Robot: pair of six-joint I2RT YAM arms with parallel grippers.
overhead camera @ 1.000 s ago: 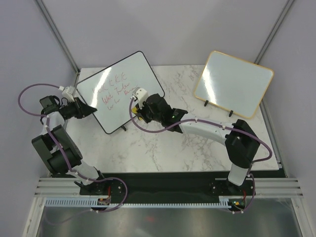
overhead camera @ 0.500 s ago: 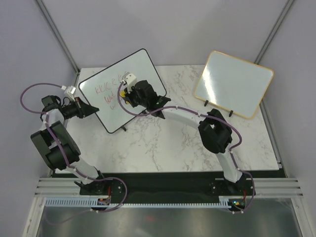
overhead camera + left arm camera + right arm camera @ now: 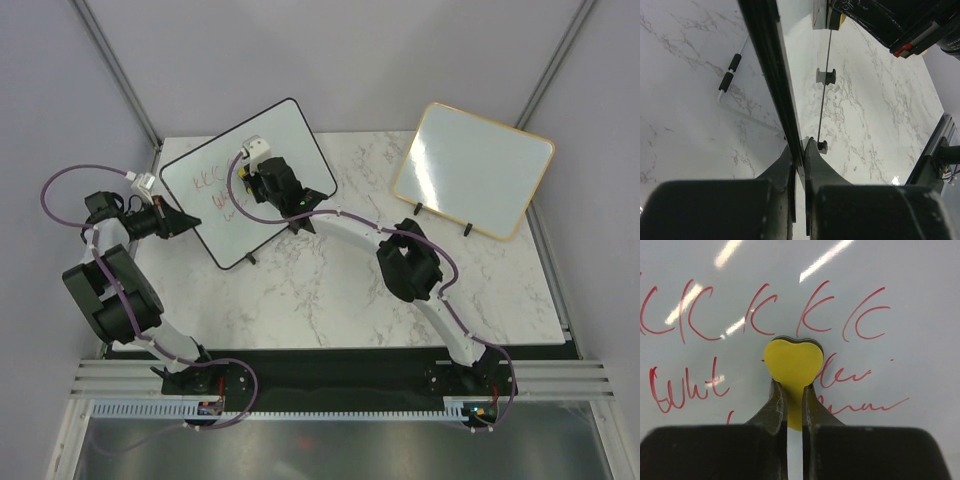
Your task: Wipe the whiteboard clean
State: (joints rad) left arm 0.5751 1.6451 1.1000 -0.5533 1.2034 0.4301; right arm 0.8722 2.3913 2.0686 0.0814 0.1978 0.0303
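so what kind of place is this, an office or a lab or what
Most likely a robot lab test cell: a left arm and right arm bolted to a rail at the edge of a marble-pattern table, grey walls closing it in, and the whiteboard as a prop.

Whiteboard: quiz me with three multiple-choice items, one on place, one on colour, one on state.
1. The left gripper clamps the whiteboard at: A its edge; B the middle of its face; C a foot.
2. The heart-shaped eraser is: A blue; B yellow; C green.
3. The right gripper is: A wide open; B shut and empty; C shut on the heart-shaped eraser.
Answers: 1 A, its jaws close on the black rim. 2 B, it shows yellow against the red writing. 3 C, its jaws pinch the eraser's lower part.
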